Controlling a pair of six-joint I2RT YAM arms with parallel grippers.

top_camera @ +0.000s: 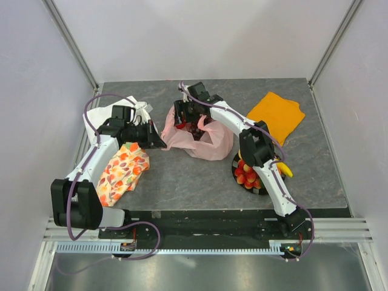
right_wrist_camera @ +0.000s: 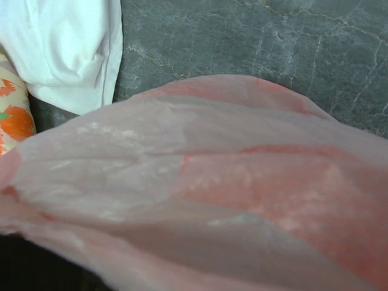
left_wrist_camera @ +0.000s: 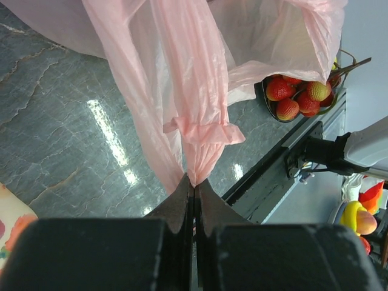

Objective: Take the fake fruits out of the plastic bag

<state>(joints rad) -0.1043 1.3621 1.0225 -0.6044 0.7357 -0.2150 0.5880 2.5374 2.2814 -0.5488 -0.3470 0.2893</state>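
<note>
Plastic bag (top_camera: 212,145), pinched by left gripper (left_wrist_camera: 194,183), lies far from table (top_camera: 194,182) edges.

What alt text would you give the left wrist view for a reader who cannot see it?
The left claw, shut, pinches a gathered fold of the pink plastic bag, which stretches away over a grey marbled table. Behind the bag, near the table's edge, a dark dish holds red berries.

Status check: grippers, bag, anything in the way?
Left gripper shut on plastic bag edge. Right gripper at bag mouth, jaws unseen. Fake fruits visible inside. Bag film fills right wrist view.
</note>
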